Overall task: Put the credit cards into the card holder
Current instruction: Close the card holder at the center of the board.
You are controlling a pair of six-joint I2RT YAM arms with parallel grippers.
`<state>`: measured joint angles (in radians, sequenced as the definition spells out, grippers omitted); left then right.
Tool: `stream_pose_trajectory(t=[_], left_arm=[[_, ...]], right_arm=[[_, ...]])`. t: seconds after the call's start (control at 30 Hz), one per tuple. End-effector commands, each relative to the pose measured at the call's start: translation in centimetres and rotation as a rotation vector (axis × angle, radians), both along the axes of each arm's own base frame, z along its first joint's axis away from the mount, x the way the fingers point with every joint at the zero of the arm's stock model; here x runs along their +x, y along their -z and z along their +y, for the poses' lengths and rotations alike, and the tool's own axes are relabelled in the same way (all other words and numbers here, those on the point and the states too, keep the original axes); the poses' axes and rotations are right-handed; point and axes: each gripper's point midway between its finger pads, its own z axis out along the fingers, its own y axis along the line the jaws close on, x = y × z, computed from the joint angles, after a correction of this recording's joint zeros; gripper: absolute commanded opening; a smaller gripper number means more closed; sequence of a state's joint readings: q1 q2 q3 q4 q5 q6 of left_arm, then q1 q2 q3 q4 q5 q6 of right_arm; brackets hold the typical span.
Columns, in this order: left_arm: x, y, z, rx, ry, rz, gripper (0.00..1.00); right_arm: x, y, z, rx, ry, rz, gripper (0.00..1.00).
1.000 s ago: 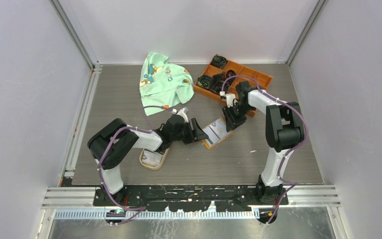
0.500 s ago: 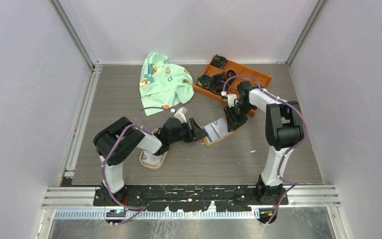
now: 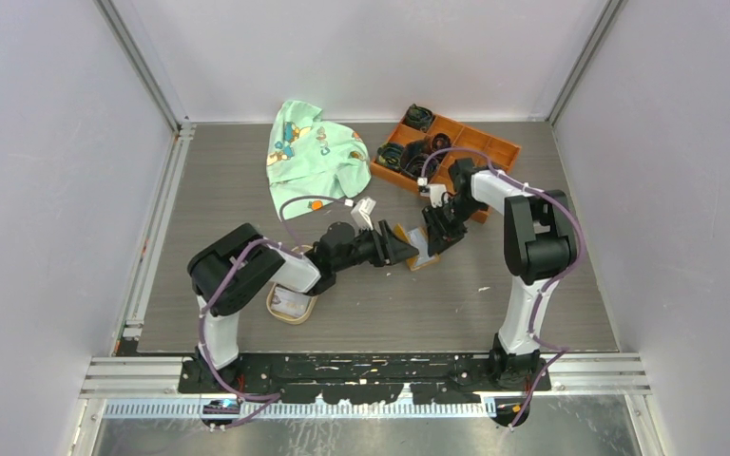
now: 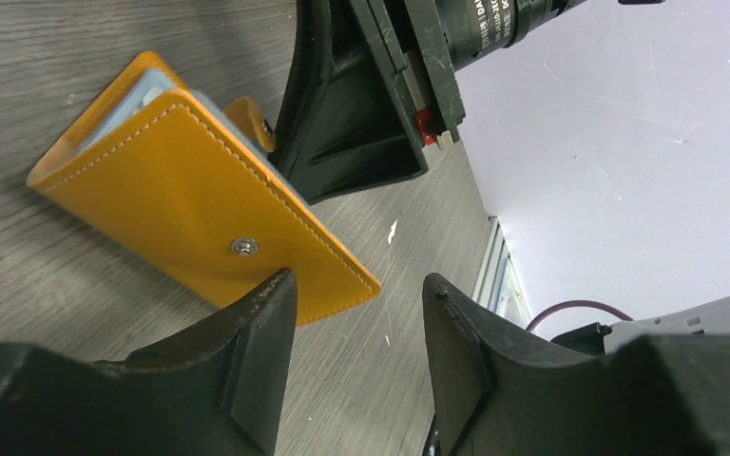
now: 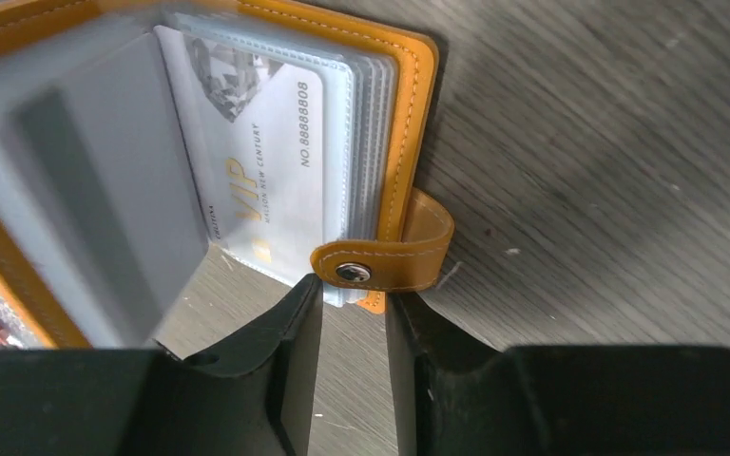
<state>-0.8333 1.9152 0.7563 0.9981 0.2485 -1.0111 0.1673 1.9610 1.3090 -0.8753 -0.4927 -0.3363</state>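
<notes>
At work on the card holder at mid-table, a gripper on either side.

Nearest the bases, leaves what look like credit cards in the tan dish, so more to load, by the look of it. Further out, has the left gripper open, jaws apart around a corner of the orange cover, not clearly touching. Stands the holder half folded on the table, snap stud outward. Shows one white card already in a clear sleeve inside. Beyond, has the right gripper narrowly parted at the snap tab; cannot tell whether pinching. Farthest back, leaves the green cloth and orange tray untouched.
</notes>
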Motion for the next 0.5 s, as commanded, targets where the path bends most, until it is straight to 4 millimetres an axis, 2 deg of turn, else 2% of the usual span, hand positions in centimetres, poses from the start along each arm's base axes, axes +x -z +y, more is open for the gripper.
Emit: stream_pose_trajectory(t=[0.0,0.13,0.3,0.47], left_arm=[[0.7,-1.9,-1.7,-0.052,0.036,-0.077,0.52],[1.2,-0.2,-2.0,-0.015,0.025,-0.052,0.5],[2.1,1.7,-1.9,0.045,-0.005,-0.036,0.41],[2.7,2.1,-1.7,0.09,-0.012,-0.039,0.33]], right_arm=[[-0.9,-0.1,1.8,0.06,-0.023,0.042,0.35],[-0.6,-1.3,2.2,0.079,-0.03,0.012,0.36],[1.8,-4.5,-0.1,-0.015,-0.015,-0.199,0.41],[2.6,-6.4,-1.5,-0.038,-0.023,-0.337,0.43]])
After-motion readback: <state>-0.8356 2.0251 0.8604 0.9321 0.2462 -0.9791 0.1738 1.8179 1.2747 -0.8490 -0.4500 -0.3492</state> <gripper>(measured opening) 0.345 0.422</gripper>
